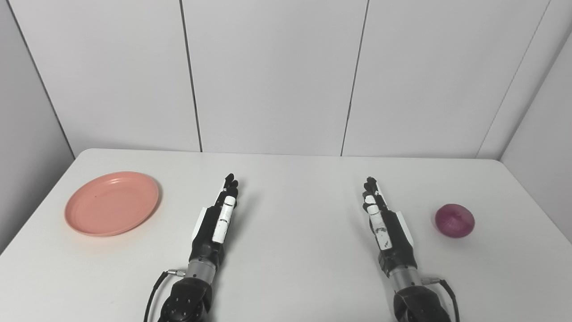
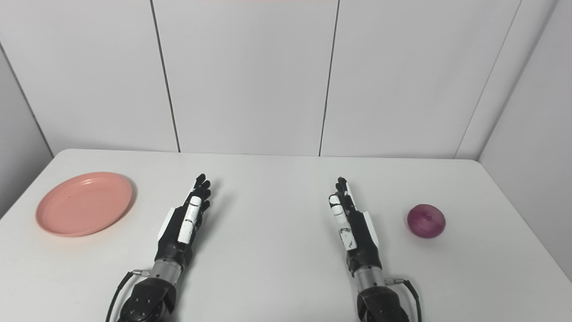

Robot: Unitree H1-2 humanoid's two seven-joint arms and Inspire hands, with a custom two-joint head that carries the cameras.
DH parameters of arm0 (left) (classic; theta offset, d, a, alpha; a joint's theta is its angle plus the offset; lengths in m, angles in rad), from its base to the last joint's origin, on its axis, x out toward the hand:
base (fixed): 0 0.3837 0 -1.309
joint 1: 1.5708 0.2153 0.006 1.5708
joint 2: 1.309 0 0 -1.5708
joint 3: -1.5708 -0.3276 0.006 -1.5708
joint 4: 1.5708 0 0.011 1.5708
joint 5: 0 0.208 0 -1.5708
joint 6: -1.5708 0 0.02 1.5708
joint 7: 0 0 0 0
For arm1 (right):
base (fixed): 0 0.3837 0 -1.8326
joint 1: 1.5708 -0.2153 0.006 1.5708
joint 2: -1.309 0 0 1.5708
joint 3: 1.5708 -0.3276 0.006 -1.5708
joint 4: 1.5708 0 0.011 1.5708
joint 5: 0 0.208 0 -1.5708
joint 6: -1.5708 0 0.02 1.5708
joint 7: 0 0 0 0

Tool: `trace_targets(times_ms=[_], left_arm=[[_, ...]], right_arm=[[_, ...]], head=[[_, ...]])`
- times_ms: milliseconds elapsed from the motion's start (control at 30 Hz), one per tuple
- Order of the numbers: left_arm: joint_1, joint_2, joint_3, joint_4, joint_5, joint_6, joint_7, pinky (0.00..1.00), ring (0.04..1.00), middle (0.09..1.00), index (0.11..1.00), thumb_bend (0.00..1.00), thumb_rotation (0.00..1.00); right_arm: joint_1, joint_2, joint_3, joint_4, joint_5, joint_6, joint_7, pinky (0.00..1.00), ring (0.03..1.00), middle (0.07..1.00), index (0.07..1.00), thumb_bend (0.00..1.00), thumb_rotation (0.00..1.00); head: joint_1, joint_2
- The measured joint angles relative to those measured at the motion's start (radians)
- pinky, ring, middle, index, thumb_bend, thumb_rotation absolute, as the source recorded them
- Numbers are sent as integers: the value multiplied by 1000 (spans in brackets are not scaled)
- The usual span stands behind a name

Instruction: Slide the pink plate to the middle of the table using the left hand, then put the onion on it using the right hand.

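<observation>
- Left eye view: a round, shallow pink plastic plate [image 1: 111, 203] with a raised rim lies flat near the left edge of the white table [image 1: 295, 188], bare inside and well apart from both hands.
- Left eye view: a purple-red onion [image 1: 455, 220], rounded and a little flattened with fine lines running over its skin, sits on the table near the right edge.
- Left eye view: the black-and-white left hand [image 1: 217, 219] lies stretched out, fingers straight and close together, holding nothing; the plate is off to its left.
- Right eye view: the right hand [image 2: 351, 223] is likewise extended with straight fingers, empty, and the onion lies near it on its right, not touching.
- Right eye view: plate and onion lie at opposite sides of the table, with both hands between them and the middle of the table between the hands.
</observation>
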Motion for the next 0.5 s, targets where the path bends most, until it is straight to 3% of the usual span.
trace_targets(times_ms=[500], left_arm=[[0,0,-1,0,0,0,-1,1000,1000,1000,1000,562,1000]], right_arm=[[0,0,-2,-1,11,0,1,1000,1000,1000,1000,546,967]], head=[[2,0]])
